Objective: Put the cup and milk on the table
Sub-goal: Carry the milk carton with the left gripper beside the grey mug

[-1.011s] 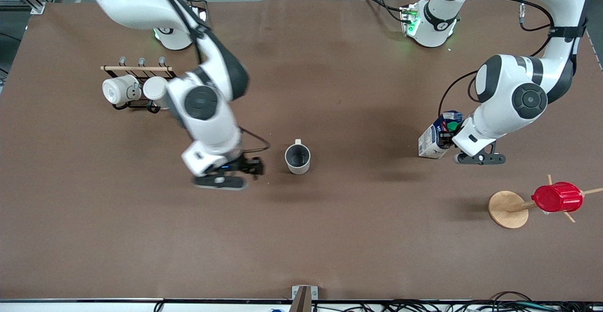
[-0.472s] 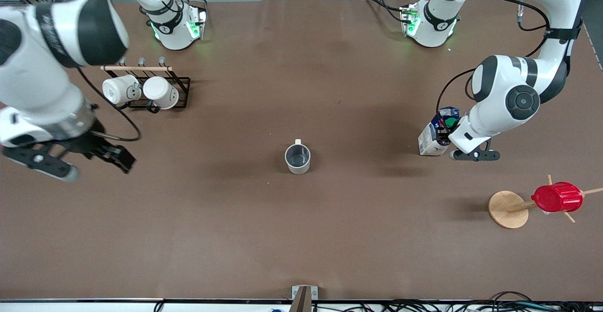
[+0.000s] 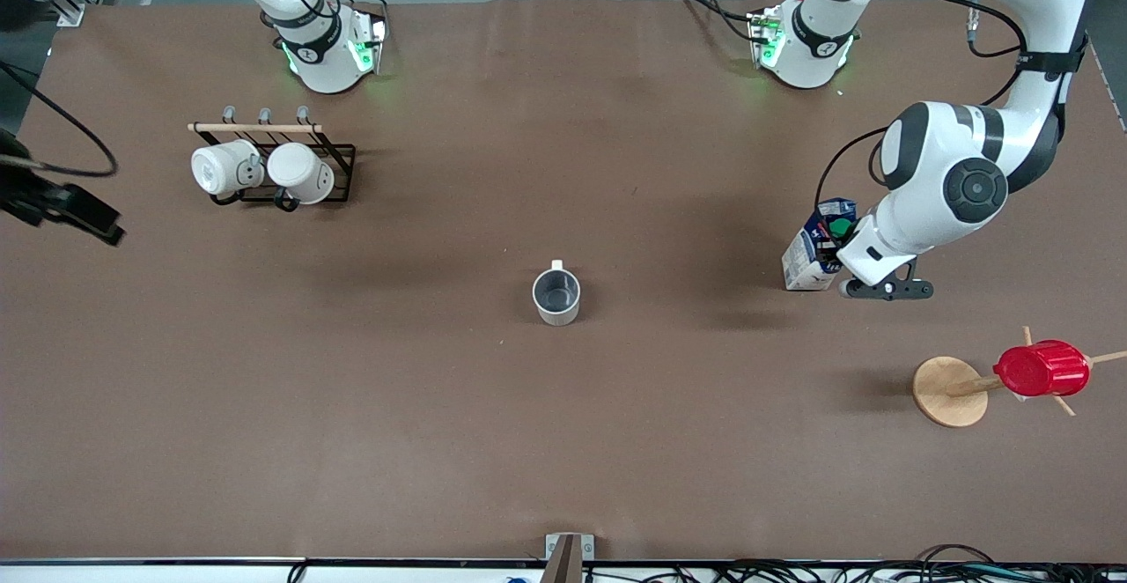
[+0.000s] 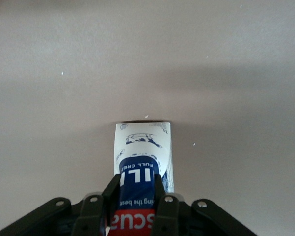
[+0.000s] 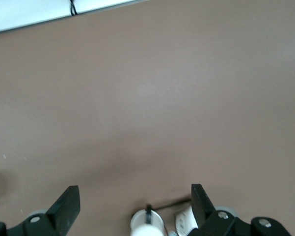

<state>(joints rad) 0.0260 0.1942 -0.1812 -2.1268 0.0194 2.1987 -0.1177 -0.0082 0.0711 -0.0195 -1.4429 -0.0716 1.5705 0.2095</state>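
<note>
While clamped by the left gripper (image 4: 136, 196), milk (image 3: 810, 253) upright on brown table (image 3: 563, 442), cup (image 3: 556, 294) mid-table well apart; right gripper (image 5: 132, 206) spread wide above the table's right-arm end.

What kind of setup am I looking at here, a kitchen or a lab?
Most likely a robotics lab bench, not a kitchen: two arms bolted to a brown-covered table, loose cables along its edge, and staged props, namely a mug rack, cup, and milk held by the left tool.
</note>
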